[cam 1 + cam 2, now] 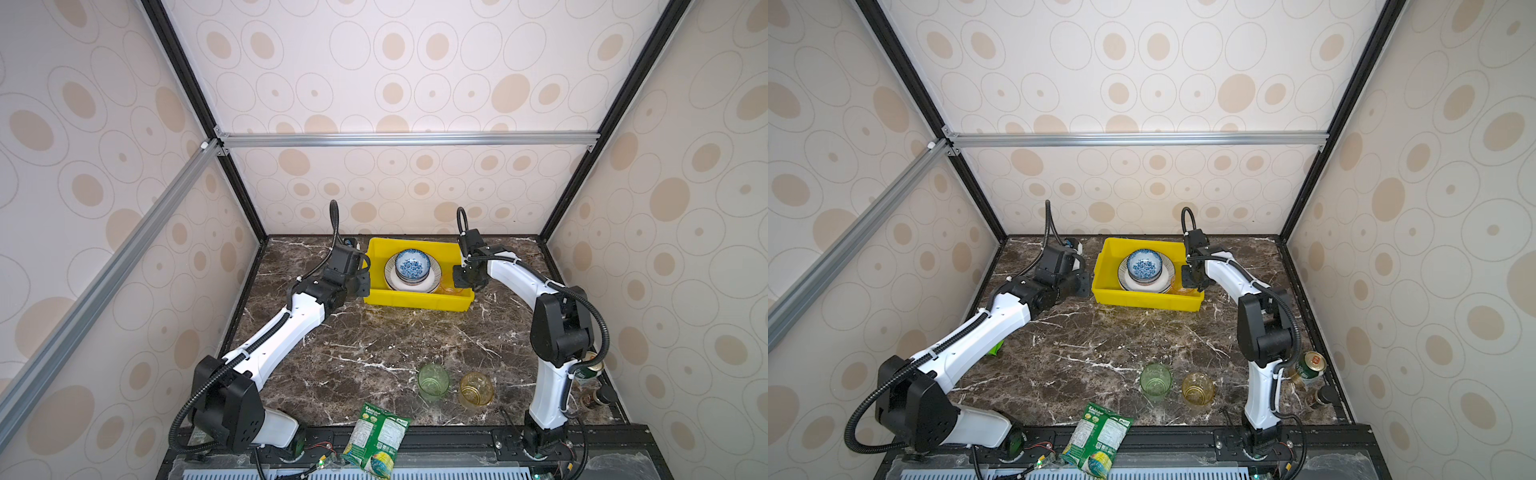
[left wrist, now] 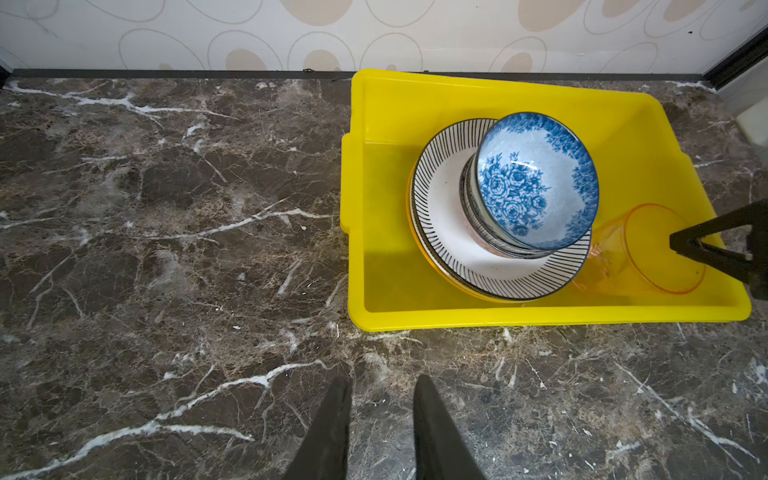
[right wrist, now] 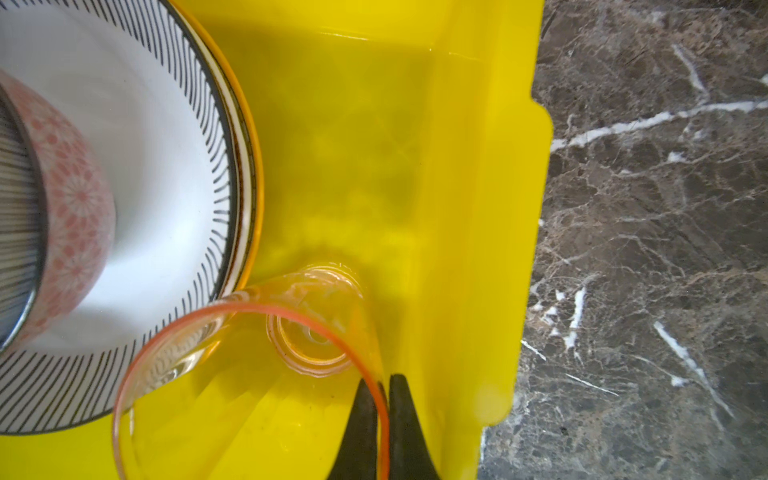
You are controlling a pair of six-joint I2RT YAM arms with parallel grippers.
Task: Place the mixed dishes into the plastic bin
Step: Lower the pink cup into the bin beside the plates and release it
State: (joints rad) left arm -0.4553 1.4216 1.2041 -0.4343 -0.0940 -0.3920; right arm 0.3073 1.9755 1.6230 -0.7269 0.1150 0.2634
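while right claw [image 3: 384, 380] is pinching pink tumbler [image 3: 307, 332] rim inside yellow bin [image 3: 478, 208] | left claw [image 2: 382, 380] is hovering part-spread, empty, over tabletop [image 2: 166, 249]

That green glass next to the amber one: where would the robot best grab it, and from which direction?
Probably by its rim, from above: the green glass seems to stand upright, mouth up, so one finger could slip inside the wall and one outside. Come down on the side away from the amber glass, which stands close beside it without touching.

The right tool [image 3: 383, 380] pinches the pink tumbler [image 3: 249, 374].
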